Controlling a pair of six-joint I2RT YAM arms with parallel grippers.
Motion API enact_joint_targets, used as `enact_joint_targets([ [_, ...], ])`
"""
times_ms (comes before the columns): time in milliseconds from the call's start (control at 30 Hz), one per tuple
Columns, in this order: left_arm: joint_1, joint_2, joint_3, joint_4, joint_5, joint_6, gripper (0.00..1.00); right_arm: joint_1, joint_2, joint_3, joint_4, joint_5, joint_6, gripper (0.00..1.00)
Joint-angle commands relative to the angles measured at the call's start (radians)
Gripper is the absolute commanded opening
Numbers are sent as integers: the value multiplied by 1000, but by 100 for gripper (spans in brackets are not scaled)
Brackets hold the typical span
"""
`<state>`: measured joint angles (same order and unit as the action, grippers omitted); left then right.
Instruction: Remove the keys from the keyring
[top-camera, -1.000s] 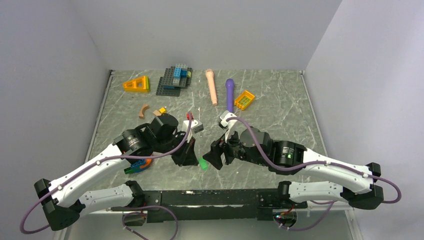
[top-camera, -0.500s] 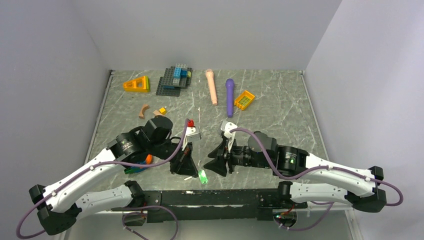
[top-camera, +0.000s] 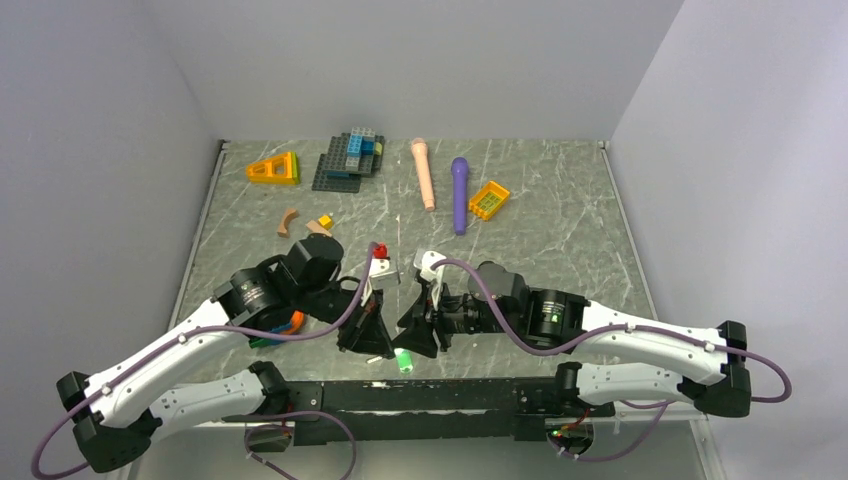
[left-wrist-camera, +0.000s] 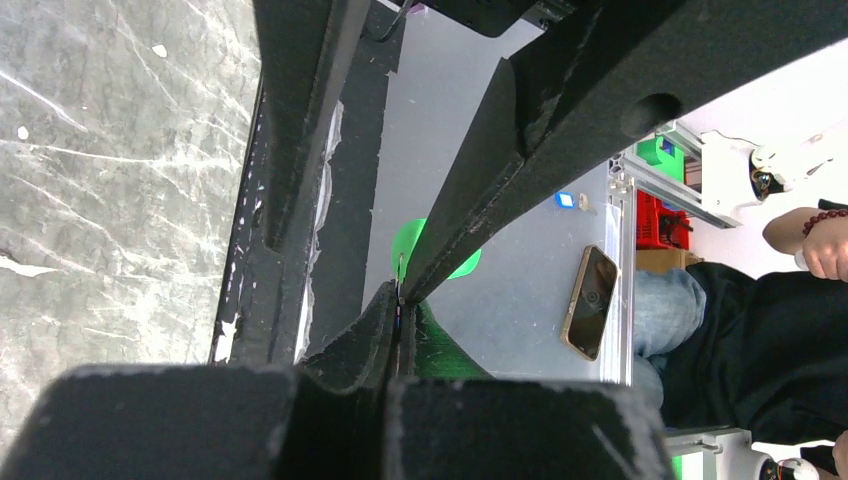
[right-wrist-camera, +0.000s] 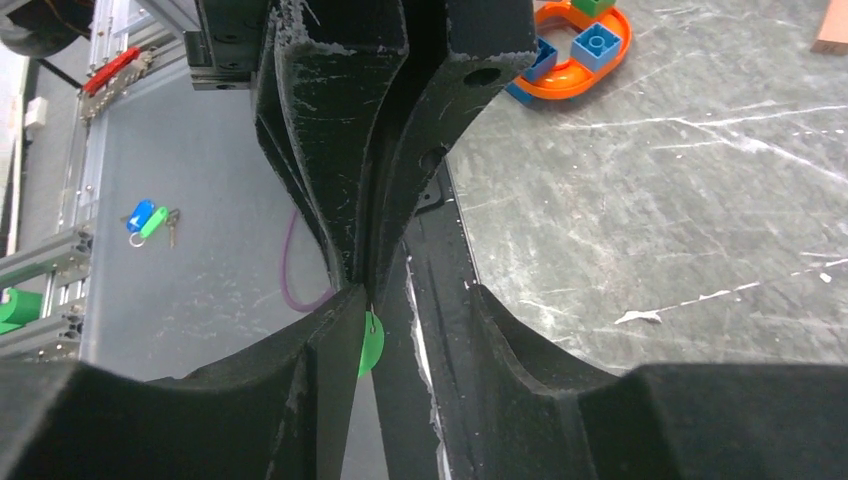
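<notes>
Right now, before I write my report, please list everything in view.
wedge brick: 1, yellow-orange, far left
brick stack: 1, blue on dark grey plate, far middle
peach stick, purple stick: 1 each, far middle-right
small tray: 1, yellow, beside purple stick
curved piece: 1, brown, left middle
ring with bricks: 1, orange and blue, near left
keyring with green tag: 1, near edge, between tools
left tool: 1, black, shut on keyring
right tool: 1, black, open, facing it
</notes>
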<state>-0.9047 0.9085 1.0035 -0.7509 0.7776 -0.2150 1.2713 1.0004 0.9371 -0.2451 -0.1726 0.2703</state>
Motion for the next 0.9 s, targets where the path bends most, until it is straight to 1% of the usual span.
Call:
enact_joint_targets([
  [0,-3,-21,10,42,31,34,0,1,20,-6,79,-37,13,44],
  [100,-2,-30,11,43,37,40,0,1,23,-8,85,-43,18,34],
  [133,-2,-33,11,42,36,43,0,2,21,-10,86,-46,19,32],
  [400,-3,-37,37,-2,-4,97,0,2,4,-25,102,-109,31,32],
  [533,-2,-28,51,-17,-7,137,0,2,15,-21,94,-116,34,29],
  [667,-2,-28,65,-15,-50,163,0,-1,27,-21,98,-129,38,19],
  [700,-2,-28,69,-11,-60,169,0,-6,28,-22,101,-137,39,15],
  [767,-2,-29,73,5,-72,175,0,-11,28,-23,112,-141,44,2],
  [800,-2,-28,72,17,-77,177,0,-12,27,-21,117,-142,45,0],
  [867,-2,-23,71,42,-74,178,0,-17,25,-20,129,-141,47,0],
])
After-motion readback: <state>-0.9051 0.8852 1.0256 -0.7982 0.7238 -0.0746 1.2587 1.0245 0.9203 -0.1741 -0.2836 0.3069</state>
